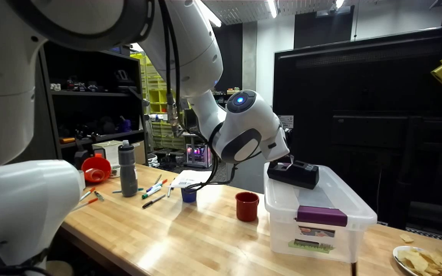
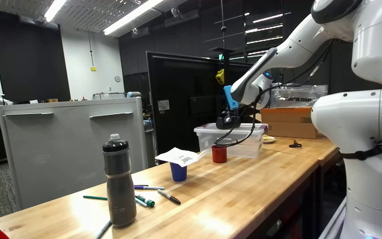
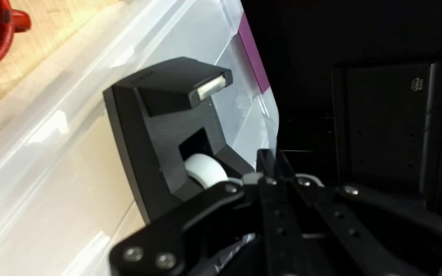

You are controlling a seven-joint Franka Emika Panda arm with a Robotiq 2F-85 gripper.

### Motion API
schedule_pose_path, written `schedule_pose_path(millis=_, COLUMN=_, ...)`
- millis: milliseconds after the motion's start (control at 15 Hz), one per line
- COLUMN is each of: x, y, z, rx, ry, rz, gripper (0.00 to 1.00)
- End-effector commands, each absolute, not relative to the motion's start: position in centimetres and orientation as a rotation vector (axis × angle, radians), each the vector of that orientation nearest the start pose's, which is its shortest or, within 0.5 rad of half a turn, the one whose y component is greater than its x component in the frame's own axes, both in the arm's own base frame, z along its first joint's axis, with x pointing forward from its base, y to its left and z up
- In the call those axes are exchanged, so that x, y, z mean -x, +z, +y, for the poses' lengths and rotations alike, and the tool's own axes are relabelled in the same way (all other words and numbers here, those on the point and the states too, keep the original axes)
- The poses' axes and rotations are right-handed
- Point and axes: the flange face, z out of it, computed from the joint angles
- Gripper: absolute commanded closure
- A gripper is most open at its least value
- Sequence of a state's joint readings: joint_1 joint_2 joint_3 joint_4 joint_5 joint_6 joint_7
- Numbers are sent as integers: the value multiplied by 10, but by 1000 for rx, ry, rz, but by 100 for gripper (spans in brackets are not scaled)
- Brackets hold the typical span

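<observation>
We saw one gripper (image 3: 274,161) at the bottom of the wrist view, its two jaws squeezed together with hardly any gap. We could not tell if something thin was pinched there. Just left of the tips, we saw one white roll (image 3: 205,168) tucked inside one black tape holder (image 3: 163,126). The holder lay up and to the left of the jaws, in the middle of the wrist view, and we could not tell if they touched it. It sat on one big clear box (image 1: 286,230), which had one purple latch (image 1: 322,216) facing us at the right of an exterior view. In the upper left corner of the wrist view we found one red mug (image 3: 0,48). Farther out, in an exterior view, we counted one blue cup (image 2: 178,172) with one white paper (image 2: 177,155) on top, one gray bottle (image 2: 120,184) to their left, and at least six pens (image 2: 169,197) on the wooden table (image 2: 211,199). One plate (image 1: 398,251) of chips (image 1: 422,261) sat in the lower right corner of an exterior view.
</observation>
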State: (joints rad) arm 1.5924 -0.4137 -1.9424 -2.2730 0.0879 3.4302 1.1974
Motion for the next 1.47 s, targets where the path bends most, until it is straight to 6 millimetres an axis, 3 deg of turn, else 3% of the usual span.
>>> schedule_pose_path(millis=0, x=-519, y=418, z=-245, rx=1336, ry=-978, rz=1805, gripper=100)
schedule_pose_path(millis=1400, x=-507, y=435, z=-252, rx=1382, ry=-1040, rz=1794, gripper=100)
